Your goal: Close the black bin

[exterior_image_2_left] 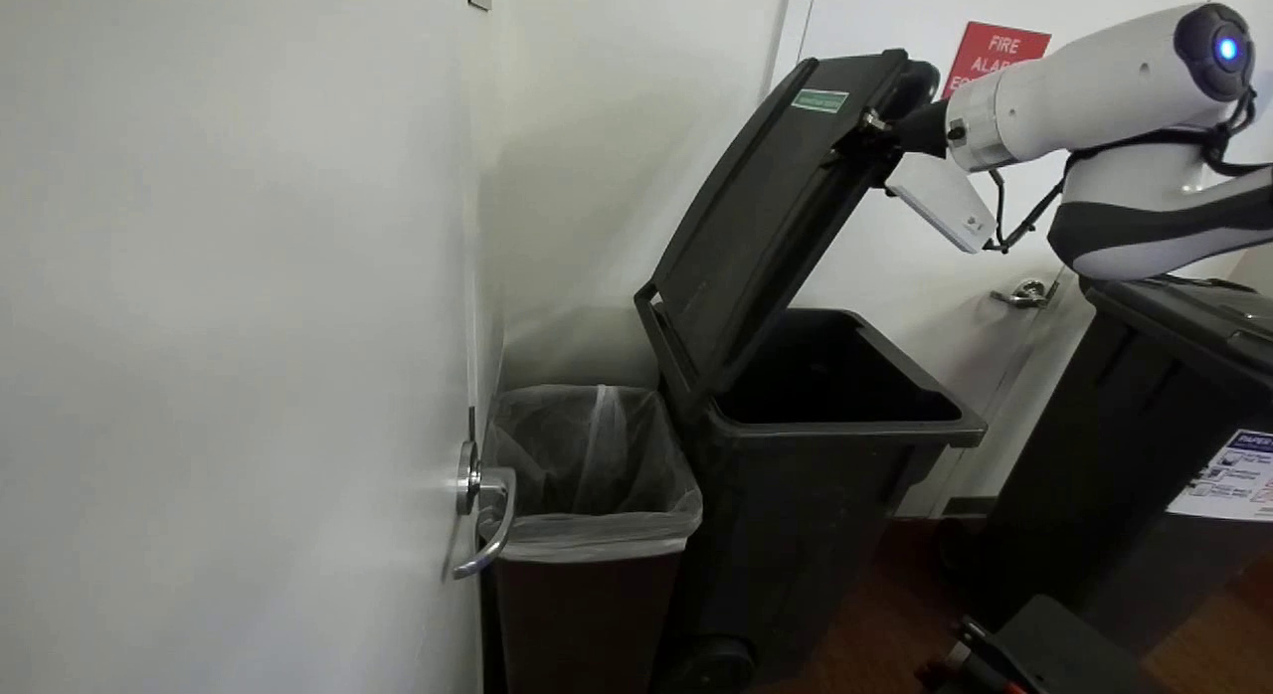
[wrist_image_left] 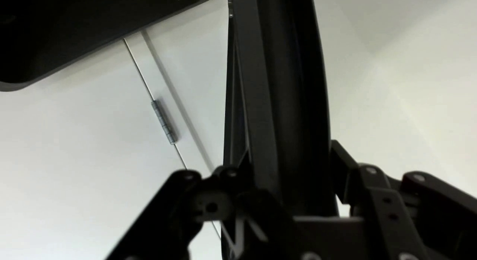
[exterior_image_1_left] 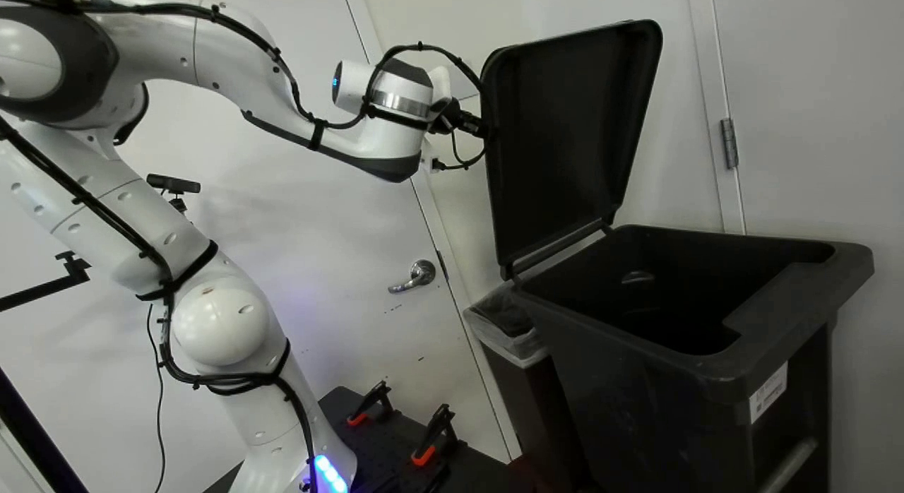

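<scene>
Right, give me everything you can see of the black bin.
The black bin is large, looks like matte plastic, and has a broad rectangular mouth, too dark inside to make out. Its hinged lid, bearing a small green label, stands raised at a slant over the mouth, so the bin is open. It carries a white sticker and, low down, a wheel. The hand is closed on the lid's edge. A smaller lined bin stands beside its hinge side; whether they touch is unclear.
</scene>
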Robot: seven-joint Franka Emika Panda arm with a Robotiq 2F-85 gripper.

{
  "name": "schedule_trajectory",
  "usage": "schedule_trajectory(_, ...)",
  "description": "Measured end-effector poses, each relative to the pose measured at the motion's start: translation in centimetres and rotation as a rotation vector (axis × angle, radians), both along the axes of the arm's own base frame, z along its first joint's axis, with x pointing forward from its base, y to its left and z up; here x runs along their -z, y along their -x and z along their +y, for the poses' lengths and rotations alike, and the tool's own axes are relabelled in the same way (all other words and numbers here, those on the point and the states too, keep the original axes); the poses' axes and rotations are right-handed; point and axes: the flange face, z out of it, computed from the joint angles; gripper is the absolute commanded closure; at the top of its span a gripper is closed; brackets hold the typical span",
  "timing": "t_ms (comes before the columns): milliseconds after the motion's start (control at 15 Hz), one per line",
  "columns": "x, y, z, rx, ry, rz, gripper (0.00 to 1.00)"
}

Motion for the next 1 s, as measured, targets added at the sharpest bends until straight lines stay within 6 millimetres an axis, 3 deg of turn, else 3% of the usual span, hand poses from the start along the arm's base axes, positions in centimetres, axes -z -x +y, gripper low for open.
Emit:
schedule_trajectory(333,2.8,2.6,-5.1,0.093,-0.121,-0.028,0.78)
schedule_trajectory(1000,4.7,3.6,-7.2,0.204,-0.189,-0.034,0.78)
